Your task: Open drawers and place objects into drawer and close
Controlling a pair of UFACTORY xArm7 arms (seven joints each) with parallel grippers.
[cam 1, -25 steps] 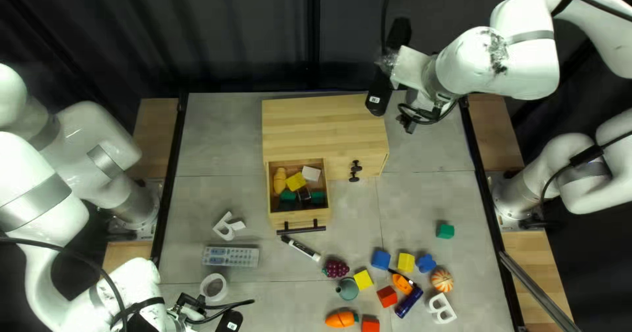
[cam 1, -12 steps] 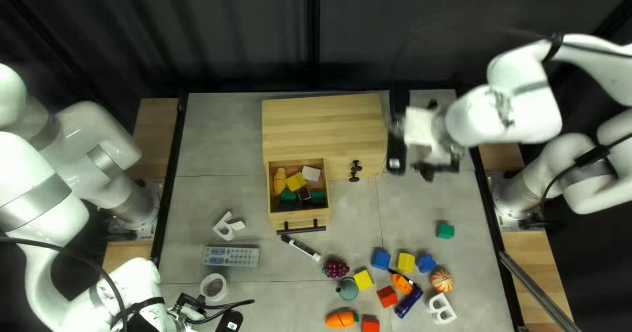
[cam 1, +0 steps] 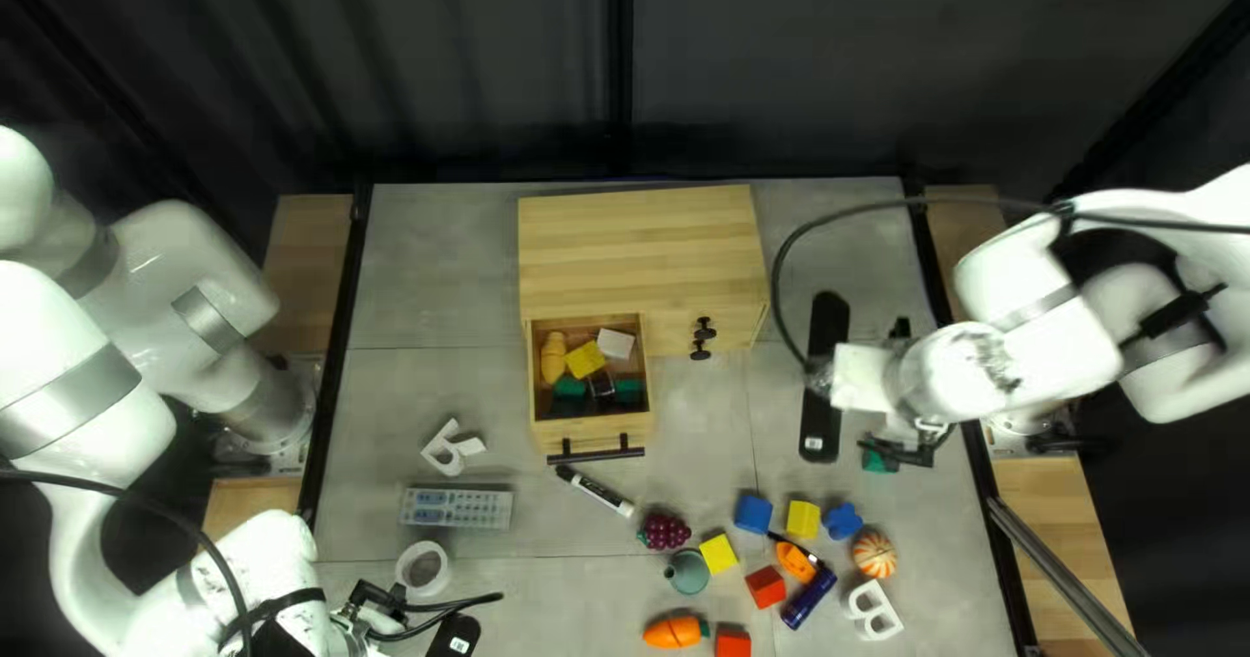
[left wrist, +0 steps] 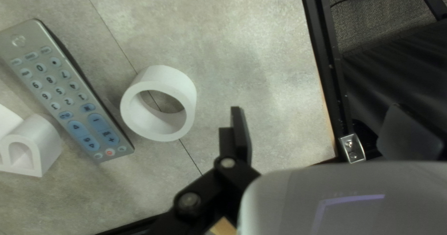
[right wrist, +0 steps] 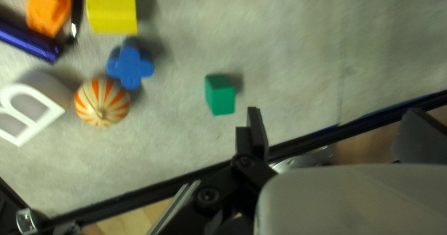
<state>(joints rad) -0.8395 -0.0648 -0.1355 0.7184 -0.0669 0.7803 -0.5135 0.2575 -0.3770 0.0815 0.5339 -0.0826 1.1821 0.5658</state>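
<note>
In the top left view my right gripper (cam 1: 905,451) is over the table's right side, partly covering a green block (cam 1: 879,463). The right wrist view shows this gripper (right wrist: 332,110) open and empty, the green block (right wrist: 221,96) just beyond one fingertip, outside the gap. My left gripper (cam 1: 378,600) is low at the near edge by a white ring (cam 1: 421,570); in its wrist view the gripper (left wrist: 316,109) is open and empty, the ring (left wrist: 159,103) off to one side. A wooden cabinet (cam 1: 638,247) has its left drawer (cam 1: 593,432) pulled out, holding several blocks and toys.
Left of the drawer lie a white letter (cam 1: 447,451) and a remote (cam 1: 456,507). A marker (cam 1: 597,489) lies before its handle. Nearer the right are grapes (cam 1: 664,532), a blue block (cam 1: 753,514), a yellow block (cam 1: 804,519) and a striped ball (cam 1: 874,554).
My right gripper has swung from beside the cabinet's far right corner toward the table's near side, and now partly covers the green block. The left arm and the drawer look unmoved.
</note>
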